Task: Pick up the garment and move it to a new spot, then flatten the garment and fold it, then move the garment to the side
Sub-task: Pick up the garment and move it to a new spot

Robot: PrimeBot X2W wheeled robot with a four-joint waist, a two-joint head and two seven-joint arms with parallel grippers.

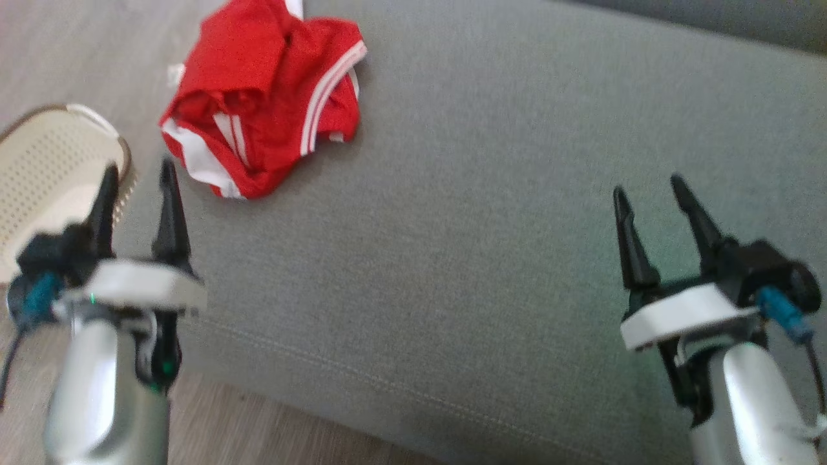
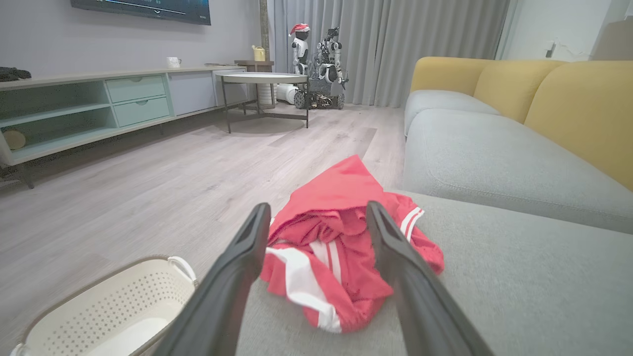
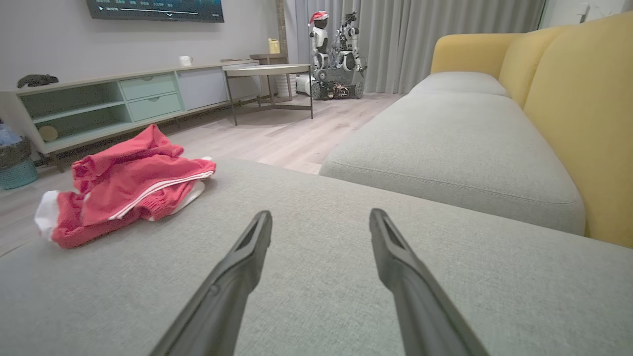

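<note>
Grey woven sofa cushion (image 1: 452,226) spreads before us; at eleven o'clock lies the crumpled red garment (image 1: 265,103), white-striped. Our left gripper (image 1: 139,169) and right gripper (image 1: 649,185) both gape wide, holding nothing.

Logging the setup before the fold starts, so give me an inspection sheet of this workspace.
Surface: grey fabric sofa seat, smooth.
Job's things: crumpled red garment with white stripes, at the seat's left edge, untouched.
Clutter: cream perforated plastic basket on the floor beside the seat.
Grippers: left gripper and right gripper both open, holding nothing, apart from the garment.
Cables: dark cable with blue plug at each wrist.
Surroundings: yellow sofa backrest, round side table, wooden floor.
</note>
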